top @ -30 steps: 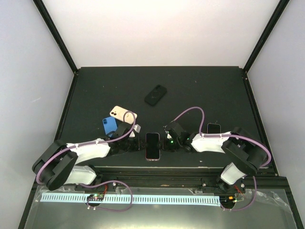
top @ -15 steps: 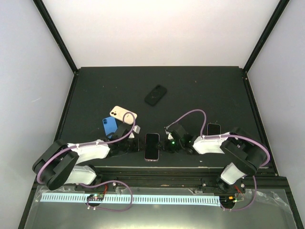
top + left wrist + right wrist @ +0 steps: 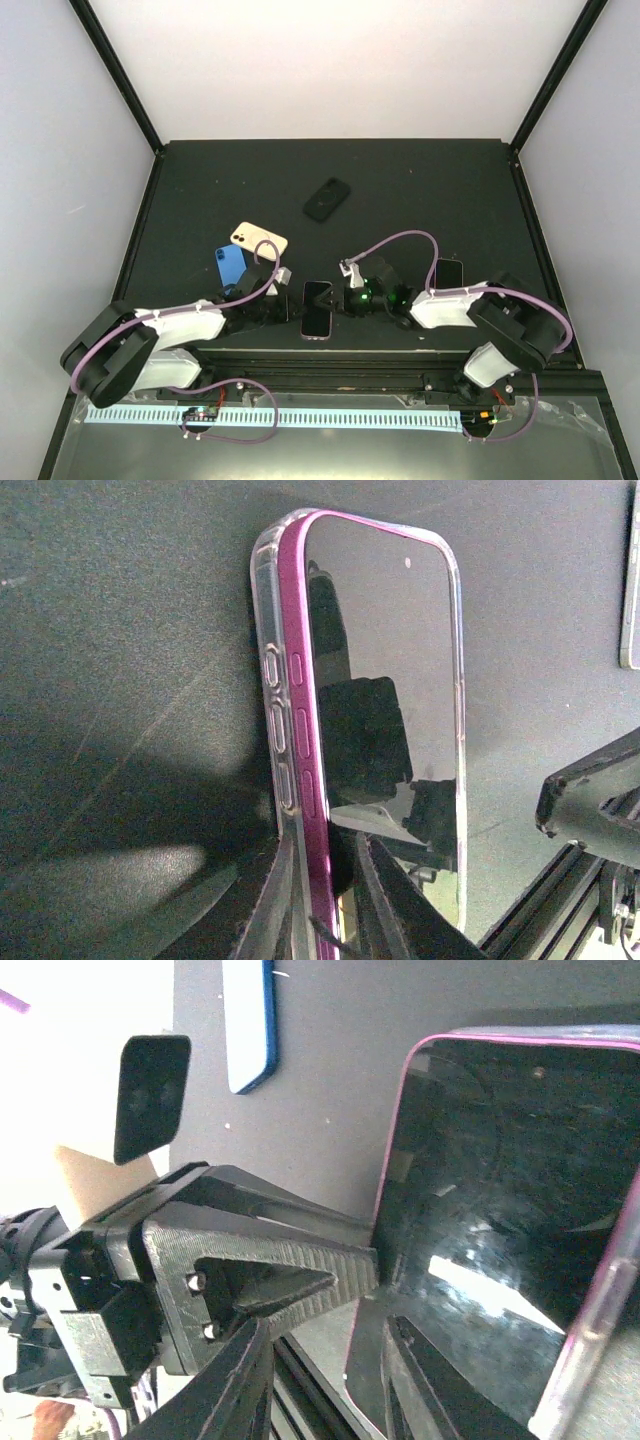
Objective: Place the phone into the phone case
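The dark table (image 3: 420, 190) sits inside a white-walled booth. At its near edge, midway between the 2 arms, lies the magenta-edged phone (image 3: 317, 310), screen up.

1 second ago the phone lay square between the grippers. Now it sits slightly skewed, its near end nudged toward the left arm. The right arm has pushed in, so a finger overlaps the phone's far right corner in the top view. The left arm's elbow has swung lower and outward.

In the left wrist view the clear phone case (image 3: 262, 660) already wraps the phone's far end. Along the left long side, though, the magenta edge stands beside the case wall rather than tucked under its lip. That side looks not yet snapped home.

The left gripper (image 3: 325, 890) straddles that edge with its 2 fingers close on either side, but I cannot tell whether they actually pinch. The right gripper (image 3: 325, 1340) brackets the opposite long edge. A sliver of table shows beside 1 finger, so a firm clamp cannot be confirmed there either.

Judging by this, insertion is mostly done and the arms are working the last edge in. The skew suggests pressure from the right side. The risk is the phone sliding instead of seating.

A blue phone (image 3: 230, 262) lies just beyond the left gripper.
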Available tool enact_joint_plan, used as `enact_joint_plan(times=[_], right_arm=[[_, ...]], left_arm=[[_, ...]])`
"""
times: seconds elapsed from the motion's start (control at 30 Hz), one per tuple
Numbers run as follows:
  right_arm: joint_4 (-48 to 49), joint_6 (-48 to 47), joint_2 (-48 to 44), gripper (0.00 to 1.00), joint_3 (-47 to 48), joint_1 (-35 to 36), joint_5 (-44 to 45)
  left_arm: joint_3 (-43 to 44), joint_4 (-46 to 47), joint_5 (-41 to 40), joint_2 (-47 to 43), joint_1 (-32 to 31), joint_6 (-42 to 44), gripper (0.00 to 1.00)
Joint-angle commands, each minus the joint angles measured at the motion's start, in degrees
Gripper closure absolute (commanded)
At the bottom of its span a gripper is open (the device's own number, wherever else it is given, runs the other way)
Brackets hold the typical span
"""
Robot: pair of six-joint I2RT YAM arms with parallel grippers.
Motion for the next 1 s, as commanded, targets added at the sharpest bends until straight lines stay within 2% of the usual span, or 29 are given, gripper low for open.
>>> enact_joint_plan(times=[0.0, 0.1, 0.27, 0.33, 0.67, 0.97], right_arm=[[8.79, 2.44, 2.47, 0.68, -0.09, 0.05, -3.34], [6.45, 2.65, 1.83, 0.68, -0.27, -0.04, -1.53], [-17.68, -4.54, -2.35, 0.68, 4.23, -0.1, 9.42], [-21.61, -5.14, -1.96, 0.68, 4.84, -0.14, 11.07], [-16.28, -3.08, 5.08, 0.63, 4.49, -0.09, 8.57], [-2.67, -1.23, 5.69, 0.61, 3.49, -0.55, 2.47]], left_arm=[[-0.66, 2.24, 0.96, -2.0, -0.3, -0.31, 0.8], [-0.65, 1.52, 0.7, -2.26, -0.36, -0.32, 0.8], [-0.53, 0.34, 0.53, -2.98, -0.33, -0.09, 0.81], [-0.26, -0.2, 0.43, -2.54, -0.3, 0.03, 0.81], [-0.22, 0.57, 0.05, 0.18, -0.37, 0.22, 0.85], [0.42, -0.24, -0.69, 1.18, -0.3, 0.72, 0.89]])
